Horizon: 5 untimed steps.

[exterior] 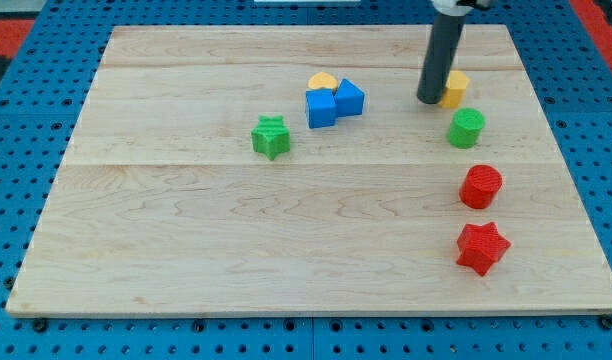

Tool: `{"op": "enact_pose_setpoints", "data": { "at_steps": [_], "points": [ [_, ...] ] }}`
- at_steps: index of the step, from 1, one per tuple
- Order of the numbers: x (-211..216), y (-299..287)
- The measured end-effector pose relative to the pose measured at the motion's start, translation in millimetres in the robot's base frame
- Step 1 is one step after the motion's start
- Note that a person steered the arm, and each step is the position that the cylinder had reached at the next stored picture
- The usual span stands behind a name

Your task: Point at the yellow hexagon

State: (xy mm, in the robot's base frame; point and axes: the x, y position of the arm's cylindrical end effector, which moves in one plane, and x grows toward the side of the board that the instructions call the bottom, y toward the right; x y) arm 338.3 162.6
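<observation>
The yellow hexagon (455,89) lies near the view's upper right, partly hidden by my rod. My tip (429,100) rests on the board right against the hexagon's left side. A second yellow block, heart-shaped (323,81), sits at the upper middle behind a blue cube (320,108) and another blue block (349,98).
A green star (271,137) lies left of the blue blocks. Down the view's right side lie a green cylinder (466,128), a red cylinder (480,187) and a red star (482,248). The wooden board (186,250) sits on a blue pegboard.
</observation>
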Motion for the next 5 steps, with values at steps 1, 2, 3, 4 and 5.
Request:
{"op": "enact_pose_setpoints", "data": {
  "at_steps": [1,2,3,4,5],
  "points": [
    [10.1,-42.1],
    [42.1,-111.7],
    [37.5,-146.2],
    [7.9,-103.1],
    [-20.7,-41.4]
  ]
}}
